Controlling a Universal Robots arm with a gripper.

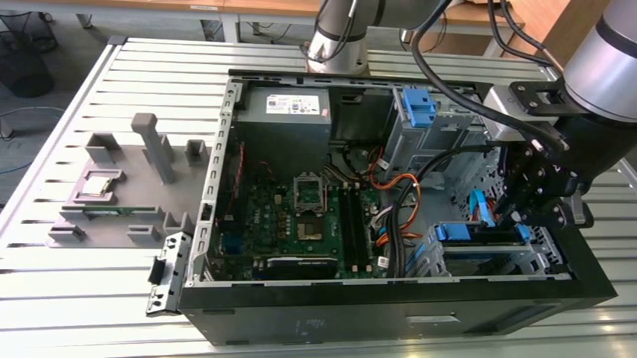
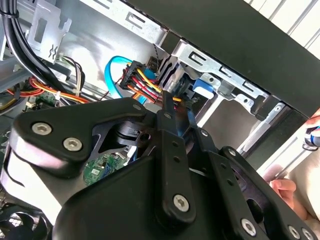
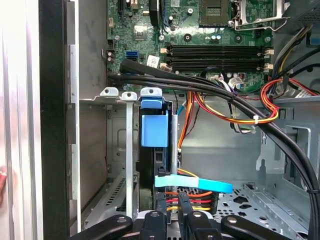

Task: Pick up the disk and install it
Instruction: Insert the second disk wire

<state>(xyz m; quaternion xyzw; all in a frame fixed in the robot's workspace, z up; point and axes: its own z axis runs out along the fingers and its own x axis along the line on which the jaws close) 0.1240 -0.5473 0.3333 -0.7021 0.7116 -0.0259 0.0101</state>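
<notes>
Exterior view: the gripper [image 1: 524,216] hangs over the drive cage [image 1: 493,250] in the open computer case [image 1: 398,306]; the disk [image 3: 154,131] sits upright in that cage. Whether the gripper is open or closed, I cannot tell.

The arm [image 1: 607,60] reaches down at the exterior view's right — its black gripper [image 1: 532,195] points downward, low at that side, linkages spread.
</notes>
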